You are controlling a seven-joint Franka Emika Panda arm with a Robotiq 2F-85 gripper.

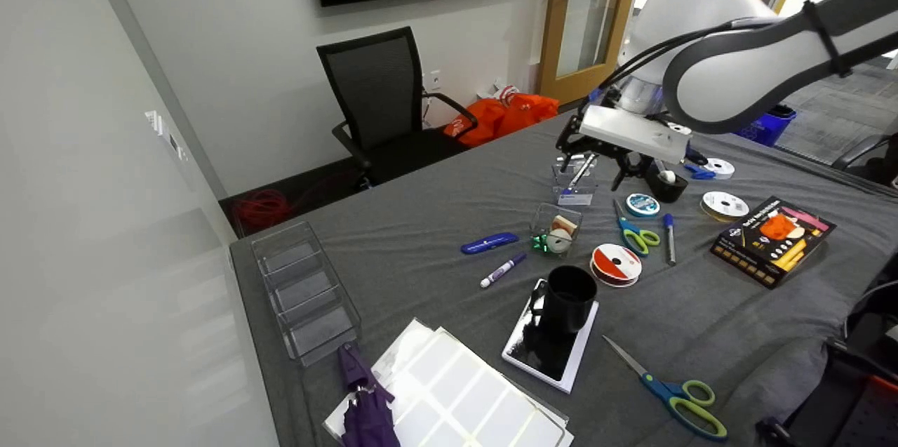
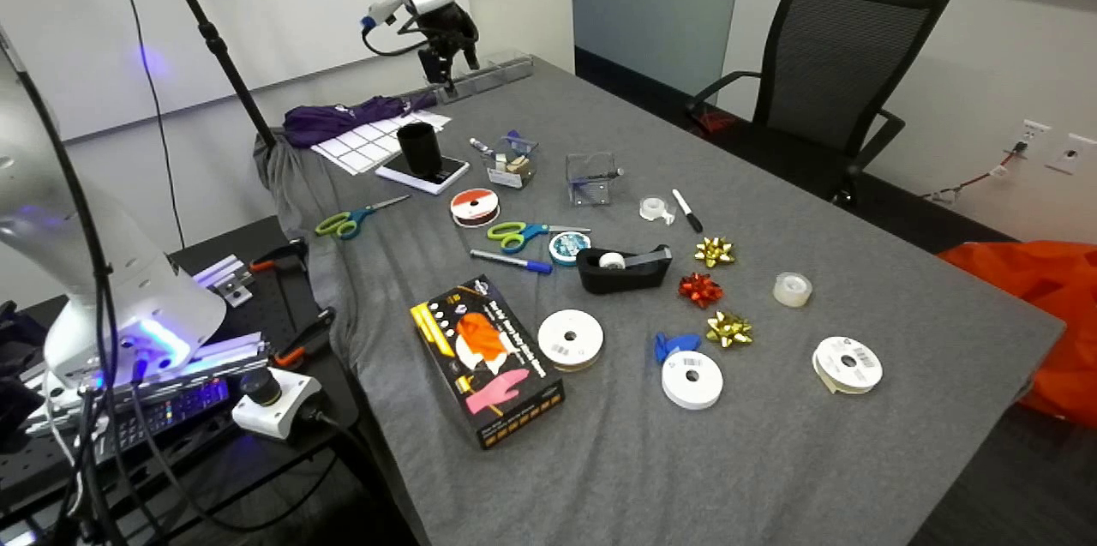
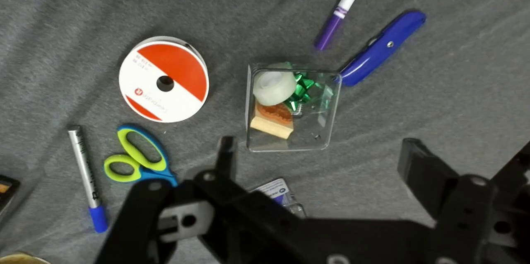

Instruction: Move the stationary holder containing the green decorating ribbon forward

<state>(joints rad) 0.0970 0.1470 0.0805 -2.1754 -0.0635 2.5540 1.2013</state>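
A clear square holder [image 3: 310,133] stands upright on the table in the wrist view. It also shows in both exterior views [image 1: 558,214] [image 2: 507,178]. A shiny green ribbon bow [image 3: 301,92] lies inside it, with a white tape roll [image 3: 273,88] and a wooden stamp [image 3: 271,125]. In an exterior view the green bow [image 1: 539,243] shows through the holder's wall. My gripper [image 3: 319,143] is open and empty, with its fingers wide apart. It hangs above the table, also seen in both exterior views [image 1: 591,170] [image 2: 461,78], and is not around the holder.
A second clear holder [image 1: 575,199] with a pen stands near the first. A blue knife [image 3: 383,48], purple marker [image 3: 341,11], red-and-white spool [image 3: 165,81] and scissors [image 3: 143,156] lie around it. A black mug [image 1: 570,299] stands on a white box [image 1: 515,356]. A clear tray [image 1: 309,292] lies at the table's edge.
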